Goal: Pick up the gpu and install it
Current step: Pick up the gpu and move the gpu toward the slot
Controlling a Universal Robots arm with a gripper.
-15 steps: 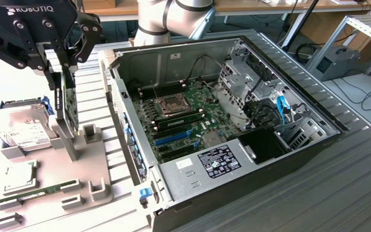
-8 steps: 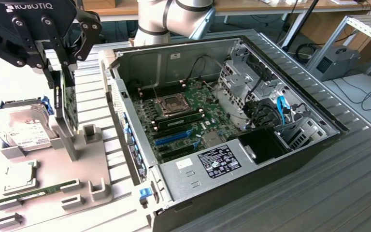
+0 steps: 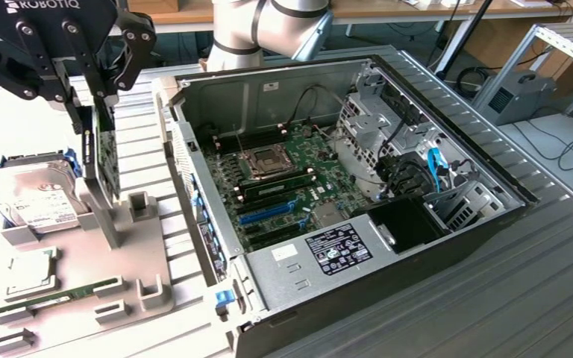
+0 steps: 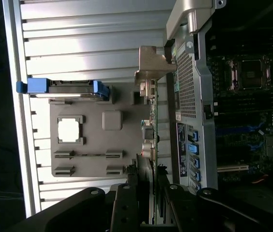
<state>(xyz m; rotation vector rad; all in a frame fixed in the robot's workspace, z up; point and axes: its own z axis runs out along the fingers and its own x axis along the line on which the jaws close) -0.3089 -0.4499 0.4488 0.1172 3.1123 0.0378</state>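
Count: one gpu (image 3: 110, 160), one silver white-labelled hard drive (image 3: 33, 200), one open black computer case (image 3: 465, 246).
Look: thin dark-green card, upright, edge-on.
Place: at the grey fixture (image 3: 127, 276), outside the case.
Hand: black gripper (image 3: 87, 112) clamped the gpu's upper edge.

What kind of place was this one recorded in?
Probably a robotics lab bench set up for computer assembly: an open computer case lies on a ribbed metal table, a grey fixture beside it holds a hard drive, and desks stand behind.
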